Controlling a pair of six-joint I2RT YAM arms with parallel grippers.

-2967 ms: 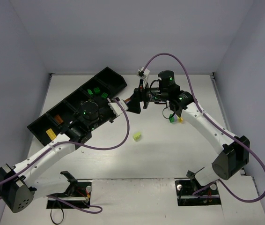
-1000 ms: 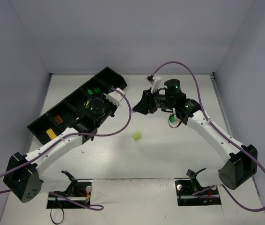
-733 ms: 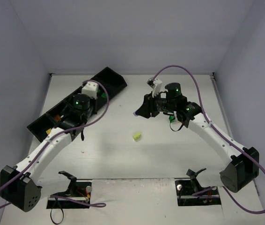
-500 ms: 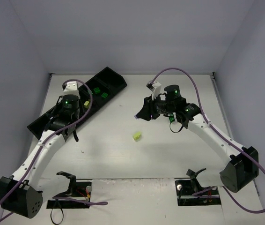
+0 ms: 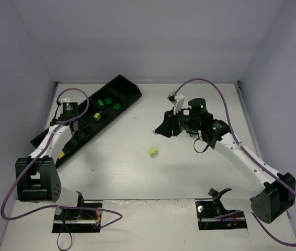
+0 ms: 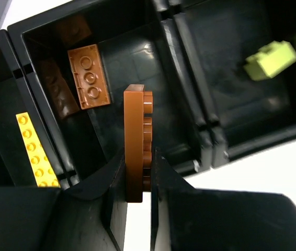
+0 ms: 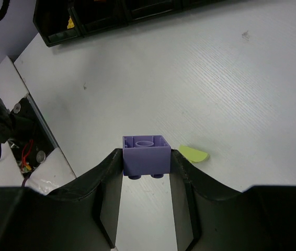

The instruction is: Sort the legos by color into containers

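My left gripper (image 6: pixel 137 159) is shut on a brown lego (image 6: pixel 136 125) held on edge over the containers (image 6: pixel 190 104), above the compartment with other brown legos (image 6: pixel 88 76). A yellow lego (image 6: pixel 33 150) lies in the compartment to its left and a lime lego (image 6: pixel 271 58) in the one to its right. My right gripper (image 7: pixel 146 163) is shut on a purple lego (image 7: pixel 146 155), studs down, above the table. A lime lego (image 7: pixel 193 153) lies on the table just beyond it. From above, the left gripper (image 5: pixel 76 140) hangs over the containers (image 5: pixel 129 90); the right gripper (image 5: pixel 159 130) is mid-table near the lime lego (image 5: pixel 152 152).
Green legos (image 5: pixel 105 101) lie in a compartment nearer the tray's far end. The tray (image 7: pixel 106 18) runs diagonally at the table's back left. The near table edge with mounts and wiring (image 7: pixel 20 151) shows in the right wrist view. Side walls close the table in.
The left arm has swung left along the tray with the brown lego, from the green compartment to the brown one. The right gripper, holding the purple lego, drifted slightly down and right.
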